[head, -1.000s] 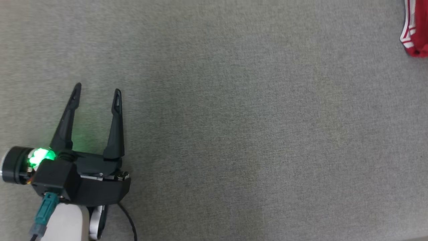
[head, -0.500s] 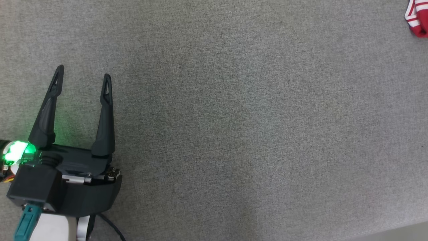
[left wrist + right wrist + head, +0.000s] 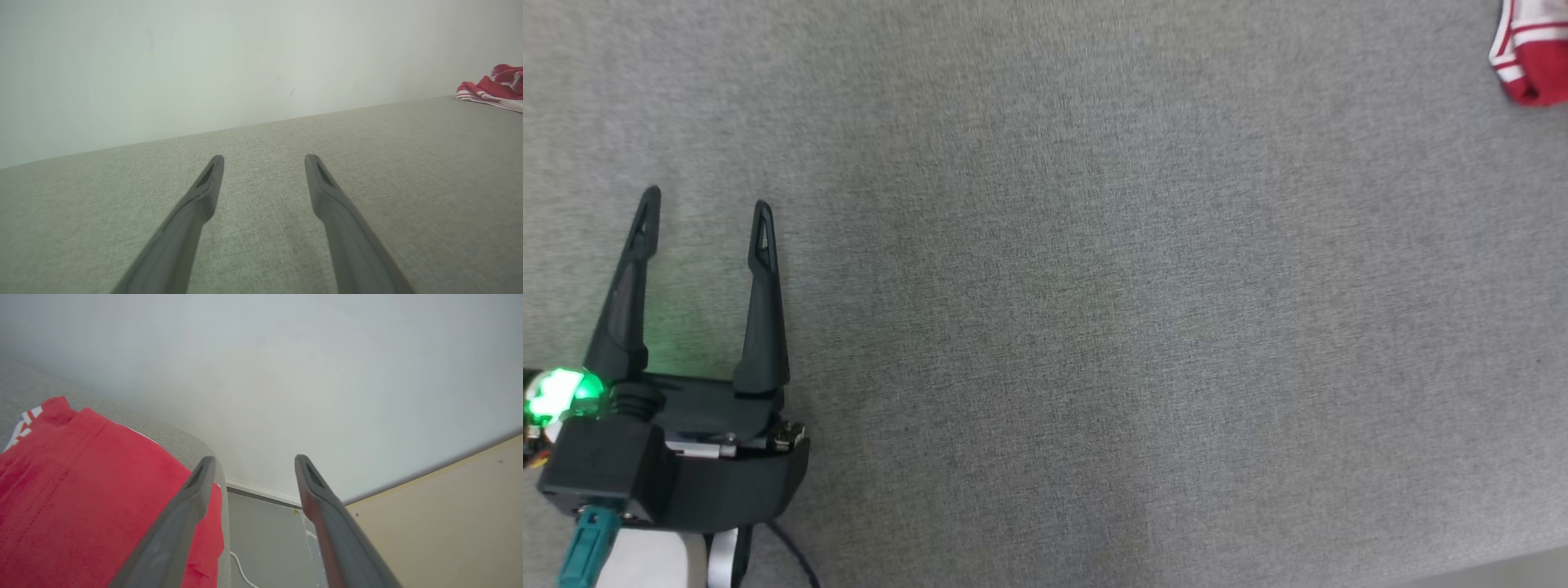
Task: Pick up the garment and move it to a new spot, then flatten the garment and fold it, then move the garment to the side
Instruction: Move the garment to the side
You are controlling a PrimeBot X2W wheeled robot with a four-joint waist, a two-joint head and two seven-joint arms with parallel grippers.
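1. The garment [image 3: 1527, 57] was bright red cloth with white stripes along one edge, bunched into soft folds rather than spread flat.
2. It lay on the grey woven cover of the bench [image 3: 1094, 327], well apart from the left gripper [image 3: 706, 198], far off to that gripper's right and beyond its fingertips.
3. In the left wrist view the garment [image 3: 494, 87] sat as a low red heap far to the right of the left gripper [image 3: 264, 157], at the back edge of the bench [image 3: 261, 245] where it met the pale wall [image 3: 204, 61].
4. In the right wrist view the garment [image 3: 81, 498] lay close below and to the left of the right gripper [image 3: 254, 458]. Lines of stitching ran across its red surface and its striped edge was at the far left.
5. The left gripper stood wide, with bare bench cover between its fingers and a green light [image 3: 560, 392] glowing at its base.
6. The right gripper also stood wide and held nothing. Whether its left finger touched the cloth could not be told.
7. Past the right gripper's tips were the wall [image 3: 286, 375], a grey floor [image 3: 265, 539] with a white cable [image 3: 241, 571], and a cream panel [image 3: 449, 518] to the right.
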